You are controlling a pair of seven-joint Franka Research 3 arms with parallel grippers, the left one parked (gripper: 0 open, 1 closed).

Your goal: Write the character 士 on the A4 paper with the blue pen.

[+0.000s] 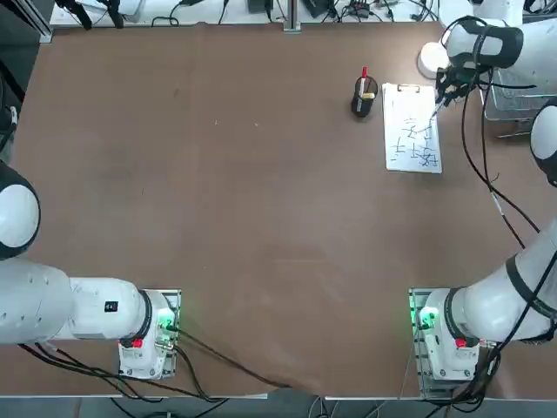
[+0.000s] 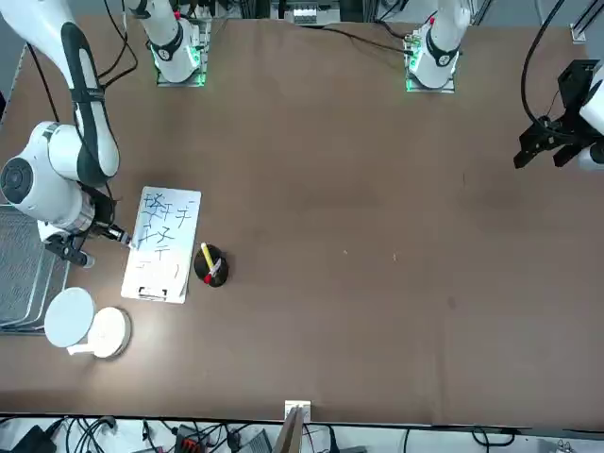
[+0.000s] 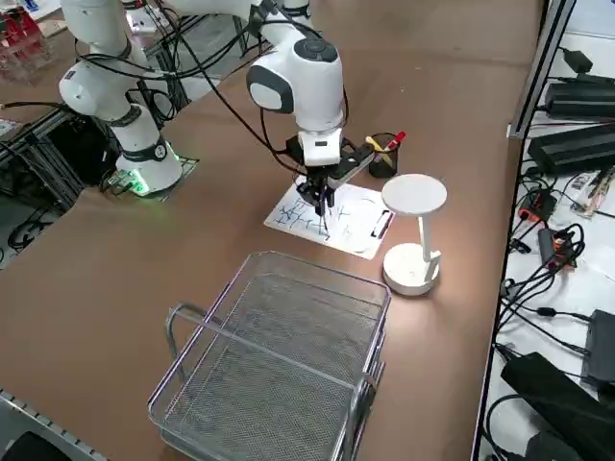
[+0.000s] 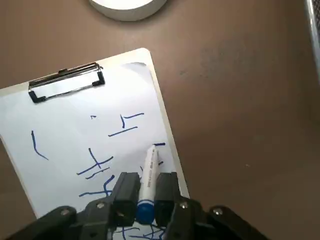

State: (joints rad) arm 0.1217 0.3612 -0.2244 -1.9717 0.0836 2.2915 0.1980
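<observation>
The blue pen (image 4: 148, 170) stands tip-down on the A4 paper (image 1: 412, 139), clamped between the fingers of the right gripper (image 4: 146, 192) over the sheet's blue strokes. Seen from overhead, the clipped sheet lies toward two o'clock on the table (image 1: 244, 218), a pen cup (image 1: 365, 97) just beside it at nine o'clock.
</observation>
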